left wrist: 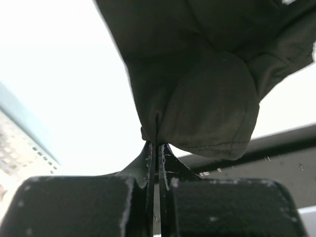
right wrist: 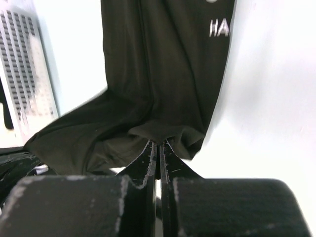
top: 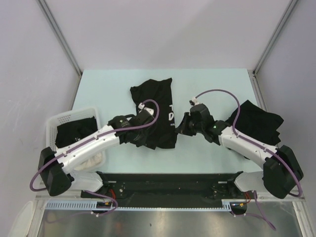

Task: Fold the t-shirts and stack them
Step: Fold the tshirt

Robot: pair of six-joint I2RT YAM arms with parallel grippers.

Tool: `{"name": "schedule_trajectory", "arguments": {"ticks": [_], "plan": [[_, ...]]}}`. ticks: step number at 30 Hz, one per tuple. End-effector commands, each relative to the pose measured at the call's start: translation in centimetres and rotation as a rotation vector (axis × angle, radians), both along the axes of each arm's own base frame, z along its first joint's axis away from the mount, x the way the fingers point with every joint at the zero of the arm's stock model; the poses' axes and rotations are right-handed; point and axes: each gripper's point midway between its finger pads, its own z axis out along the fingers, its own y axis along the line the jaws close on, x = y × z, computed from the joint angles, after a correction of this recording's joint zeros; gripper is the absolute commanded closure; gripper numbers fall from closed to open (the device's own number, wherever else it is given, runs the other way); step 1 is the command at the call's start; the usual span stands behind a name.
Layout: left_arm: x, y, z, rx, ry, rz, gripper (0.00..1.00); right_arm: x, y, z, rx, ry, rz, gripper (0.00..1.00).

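**Work surface.** The pale table (top: 207, 84) carries three groups of black garments. One t-shirt (top: 153, 111) lies spread at the centre, with its white lettering (top: 171, 114) partly showing along the right edge. A second, crumpled black t-shirt heap (top: 256, 121) sits near the right edge of the table, well apart from the first. A third dark garment (top: 74, 131) lies inside the white lattice basket (top: 54, 121) at the left edge, and a white cloth (top: 96, 159) shows at the basket's near end.

**Left arm.** The left gripper (left wrist: 157, 148) is fully closed on the central shirt. A fold of hemmed black fabric (left wrist: 197, 94) is pinched between the tips, and the cloth bunches out above them. From overhead the arm reaches over the near left part of this shirt (black fingers against black cloth, so the exact contact point cannot be made out there).

**Right arm.** The right gripper (right wrist: 158, 145) is likewise clamped tight on the same shirt. The fabric (right wrist: 163, 74) gathers at the tips and runs away from them in a long band, with white letters (right wrist: 219, 27) visible on it. The basket (right wrist: 24, 64) appears beyond, at the left of the right wrist view. From overhead this arm meets the shirt at its near right corner.

Both grips are on the near edge of the central shirt.
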Motion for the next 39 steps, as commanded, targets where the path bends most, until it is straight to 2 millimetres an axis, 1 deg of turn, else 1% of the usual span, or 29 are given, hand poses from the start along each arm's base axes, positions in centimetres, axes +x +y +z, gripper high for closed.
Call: {"name": "schedule_trajectory", "arguments": {"ticks": [1, 2, 3, 5, 7, 8, 9, 10, 11, 13, 14, 17, 19, 20, 21, 22, 23, 24, 25, 26, 27, 28, 30, 31, 33, 36, 37, 38, 39], "plan": [[3.3, 0.8, 1.0, 0.003, -0.071, 0.052, 1.00, 2.7, 0.5, 2.2, 0.016, -0.058, 0.059, 1.00], [3.8, 0.7, 0.8, 0.002, -0.070, 0.056, 1.00, 3.4, 0.1, 2.2, 0.009, -0.066, 0.057, 1.00], [4.3, 1.1, 0.6, 0.004, -0.068, 0.073, 1.00, 3.9, 0.3, 2.9, 0.021, -0.077, 0.068, 1.00], [5.1, 0.9, 0.4, -0.005, -0.066, 0.077, 1.00, 5.1, -0.1, 2.4, 0.011, -0.067, 0.061, 1.00], [6.0, 0.9, 0.5, -0.007, -0.070, 0.092, 1.00, 5.9, 0.1, 3.0, 0.024, -0.082, 0.081, 1.00], [6.4, 0.7, 0.2, -0.003, -0.068, 0.086, 1.00, 6.3, 0.1, 2.3, 0.016, -0.067, 0.083, 1.00], [6.9, 0.7, 0.1, 0.002, -0.067, 0.093, 1.00, 6.8, 0.0, 2.4, 0.024, -0.071, 0.091, 1.00], [7.4, 0.5, 0.4, -0.001, -0.075, 0.097, 1.00, 7.3, 0.1, 2.6, 0.029, -0.075, 0.093, 1.00], [8.0, 0.4, 0.0, 0.010, -0.068, 0.095, 1.00, 7.7, 0.1, 2.0, 0.024, -0.061, 0.095, 1.00], [9.0, 0.1, -0.3, 0.022, -0.065, 0.099, 1.00, 8.5, 0.0, 2.1, 0.032, -0.067, 0.102, 1.00], [9.6, 0.1, -0.3, 0.024, -0.072, 0.101, 1.00, 8.8, 0.0, 1.5, 0.028, -0.055, 0.103, 1.00], [11.0, -0.3, -1.0, 0.033, -0.063, 0.109, 1.00, 9.8, -0.1, 1.7, 0.041, -0.068, 0.112, 1.00], [11.9, -0.5, -1.3, 0.043, -0.058, 0.117, 1.00, 10.7, -0.4, 1.4, 0.033, -0.069, 0.117, 1.00], [12.4, -0.3, -1.3, 0.044, -0.057, 0.124, 1.00, 11.1, -0.3, 1.9, 0.039, -0.081, 0.120, 1.00], [12.7, -0.2, -1.5, 0.051, -0.056, 0.131, 1.00, 11.6, -0.4, 1.5, 0.036, -0.078, 0.122, 1.00], [13.2, -0.3, -1.5, 0.055, -0.058, 0.134, 1.00, 12.2, -0.8, 1.5, 0.034, -0.080, 0.113, 1.00], [13.7, 0.1, -1.5, 0.056, -0.060, 0.149, 1.00, 12.5, -0.9, 1.5, 0.032, -0.085, 0.119, 1.00], [14.0, 0.2, -1.5, 0.056, -0.061, 0.155, 1.00, 13.2, -0.9, 2.1, 0.035, -0.100, 0.118, 1.00], [14.6, 0.3, -1.5, 0.059, -0.066, 0.164, 1.00, 13.8, -1.3, 1.6, 0.033, -0.093, 0.112, 1.00], [15.1, 0.7, -1.6, 0.060, -0.064, 0.179, 1.00, 14.1, -1.3, 1.6, 0.037, -0.093, 0.121, 1.00], [15.5, 0.9, -1.5, 0.060, -0.067, 0.185, 1.00, 14.7, -1.2, 2.1, 0.043, -0.105, 0.122, 1.00], [15.9, 1.0, -1.6, 0.064, -0.066, 0.190, 1.00, 15.2, -1.3, 1.5, 0.040, -0.093, 0.121, 1.00], [16.8, 1.7, -1.5, 0.067, -0.066, 0.213, 1.00, 15.9, -1.4, 1.3, 0.043, -0.090, 0.127, 1.00], [17.3, 1.8, -1.5, 0.069, -0.070, 0.213, 1.00, 16.5, -1.3, 1.1, 0.045, -0.085, 0.128, 1.00], [18.2, 2.1, -1.5, 0.071, -0.070, 0.226, 1.00, 16.9, -1.2, 0.8, 0.050, -0.076, 0.137, 1.00], [18.8, 2.8, -1.7, 0.088, -0.061, 0.237, 1.00, 17.8, -0.9, 0.1, 0.051, -0.066, 0.149, 1.00], [19.1, 2.8, -1.9, 0.093, -0.054, 0.240, 1.00, 18.2, -0.6, 0.5, 0.058, -0.078, 0.155, 1.00], [19.3, 3.1, -1.9, 0.095, -0.056, 0.247, 1.00, 18.3, -0.5, -0.2, 0.056, -0.062, 0.161, 1.00], [19.4, 3.1, -2.1, 0.095, -0.051, 0.245, 1.00, 18.5, -0.4, -0.4, 0.056, -0.060, 0.166, 1.00]]}}
